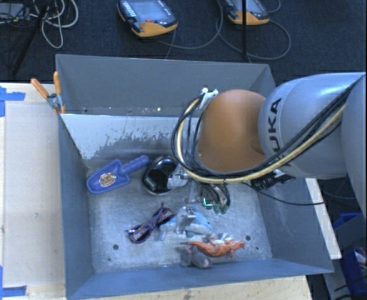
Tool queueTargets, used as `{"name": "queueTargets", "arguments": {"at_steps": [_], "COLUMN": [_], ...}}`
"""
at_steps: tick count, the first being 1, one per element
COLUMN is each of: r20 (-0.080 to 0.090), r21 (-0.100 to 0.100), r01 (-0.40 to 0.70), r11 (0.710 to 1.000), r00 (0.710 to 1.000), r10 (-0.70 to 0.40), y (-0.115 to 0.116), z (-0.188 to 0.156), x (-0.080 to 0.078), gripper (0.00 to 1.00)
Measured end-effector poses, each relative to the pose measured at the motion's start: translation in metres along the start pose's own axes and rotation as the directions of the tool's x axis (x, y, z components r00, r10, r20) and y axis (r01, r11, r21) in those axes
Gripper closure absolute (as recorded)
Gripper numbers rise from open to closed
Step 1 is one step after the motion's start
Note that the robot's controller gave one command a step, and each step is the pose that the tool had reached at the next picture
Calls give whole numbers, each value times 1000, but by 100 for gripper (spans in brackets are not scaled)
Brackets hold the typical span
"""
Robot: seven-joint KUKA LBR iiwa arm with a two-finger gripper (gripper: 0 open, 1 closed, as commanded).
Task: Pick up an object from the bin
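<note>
Arm (pixel 308 124) is low in mid-bin (pixel 108 120), jaws over a pale bluish thing (pixel 192 221), orange lizard toy (pixel 218 247) just nearer. Can't tell if they're open or closed.

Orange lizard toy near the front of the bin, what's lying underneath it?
A grey lumpy thing pokes out from beneath the orange lizard toy, toward the view's left. How far it runs under the toy, and whether anything else lies there, is covered by the toy's body.
</note>
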State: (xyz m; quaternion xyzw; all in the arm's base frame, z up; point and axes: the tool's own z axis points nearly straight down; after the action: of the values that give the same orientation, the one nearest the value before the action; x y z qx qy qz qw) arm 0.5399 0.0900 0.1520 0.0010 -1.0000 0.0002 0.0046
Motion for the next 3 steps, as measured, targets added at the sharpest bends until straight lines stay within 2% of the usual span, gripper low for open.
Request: {"name": "queueTargets", "arguments": {"at_steps": [1,2,3], "r20": [7,22,21], "r21": [-1,-4,-4], "r01": [-2,51,50], "r11": [1000,999,999], "r00": [1000,998,999], "r10": [2,-51,-50], "y": [0,44,44], "z": [-4,77,77], "x": [-2,42,42], "gripper": [0,100,100]}}
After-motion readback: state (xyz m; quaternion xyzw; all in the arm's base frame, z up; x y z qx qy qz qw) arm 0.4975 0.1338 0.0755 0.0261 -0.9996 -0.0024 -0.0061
